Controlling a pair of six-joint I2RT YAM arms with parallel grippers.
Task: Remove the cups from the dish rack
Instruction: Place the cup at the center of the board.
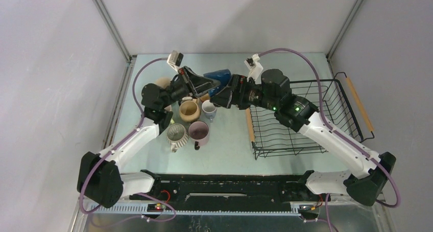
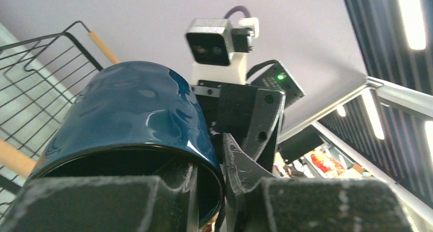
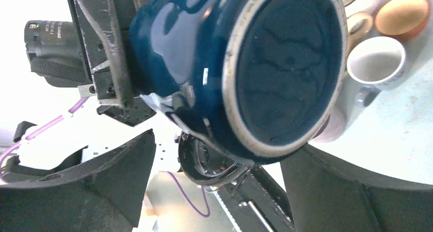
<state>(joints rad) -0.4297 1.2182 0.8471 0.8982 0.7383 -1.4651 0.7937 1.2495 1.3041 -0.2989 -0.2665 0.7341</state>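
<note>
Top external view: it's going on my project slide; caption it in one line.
Left gripper holds the dark blue cup aloft, right gripper open beside it, between unloaded cups and dish rack.

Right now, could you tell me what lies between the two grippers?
The dark blue cup: the left gripper pinches its rim, the right gripper stands open around it. Both wrist views show this.

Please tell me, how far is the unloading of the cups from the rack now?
Mostly done: several cups stand on the table left of the rack, which looks empty where visible. In hand: the left gripper holds a blue cup in the air, the open right gripper beside it. Left: setting it down.
</note>
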